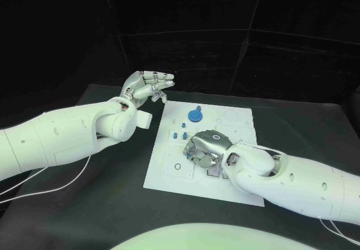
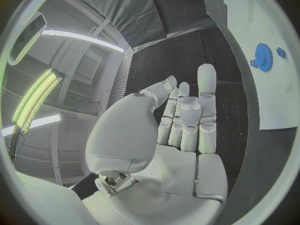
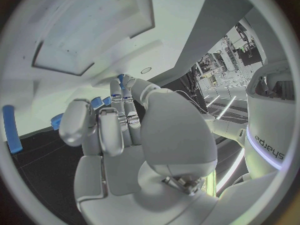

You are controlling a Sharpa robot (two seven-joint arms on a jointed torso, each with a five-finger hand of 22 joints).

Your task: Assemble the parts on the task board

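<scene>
right wrist view: "sharpa" lettering on the white body.

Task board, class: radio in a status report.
Left hand open, off the board. Right hand down over small blue parts; grip unclear. Blue gear lies free.

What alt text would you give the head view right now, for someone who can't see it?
The right hand rests low over the middle of the white task board, among small blue parts. The left hand is raised beyond the board's far left corner, holding nothing. A blue gear sits near the board's far edge.
</scene>
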